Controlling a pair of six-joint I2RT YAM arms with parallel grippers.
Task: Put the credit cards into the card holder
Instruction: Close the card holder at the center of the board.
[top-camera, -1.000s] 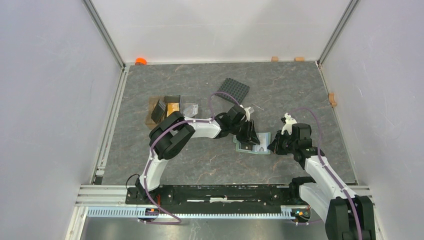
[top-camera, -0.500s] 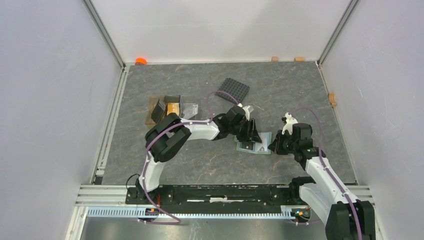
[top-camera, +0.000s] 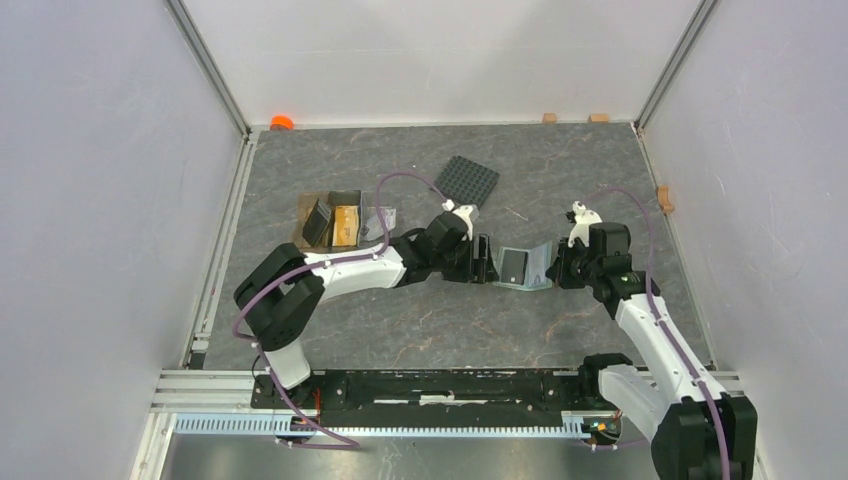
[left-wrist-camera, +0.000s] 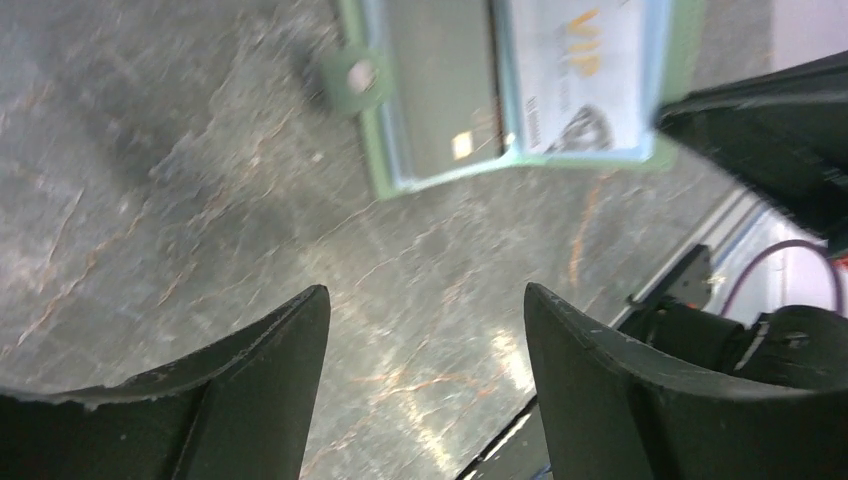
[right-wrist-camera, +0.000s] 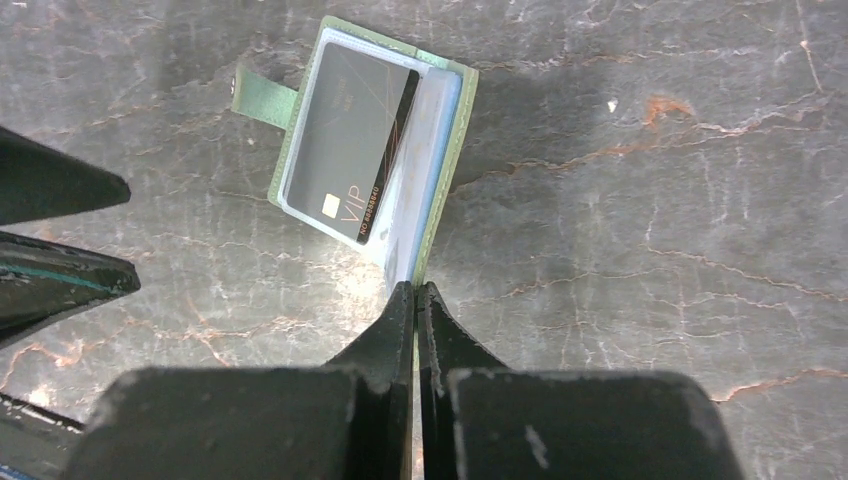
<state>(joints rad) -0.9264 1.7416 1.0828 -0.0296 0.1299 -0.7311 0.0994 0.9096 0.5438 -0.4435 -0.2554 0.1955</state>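
The sage-green card holder (top-camera: 537, 265) lies open in the middle of the table, its right flap raised. A black card (top-camera: 514, 266) lies on its left half, and shows in the right wrist view (right-wrist-camera: 348, 140). In the left wrist view a white VIP card (left-wrist-camera: 580, 60) sits in the light-blue flap beside the black card (left-wrist-camera: 440, 90). My right gripper (right-wrist-camera: 415, 290) is shut on the edge of the card holder's (right-wrist-camera: 445, 170) raised flap. My left gripper (top-camera: 488, 261) is open and empty just left of the holder; in its own view (left-wrist-camera: 425, 295) only table shows between the fingers.
A brown open tray (top-camera: 303, 215) at the left back holds a black card (top-camera: 318, 222), a tan-gold card (top-camera: 346, 217) and a pale card (top-camera: 380, 216). A black studded plate (top-camera: 465, 180) lies behind the left gripper. Grey walls stand on three sides.
My left gripper has pulled back to the left off the holder and is empty. The holder has shifted away from the bases, and my right gripper has moved with its flap.
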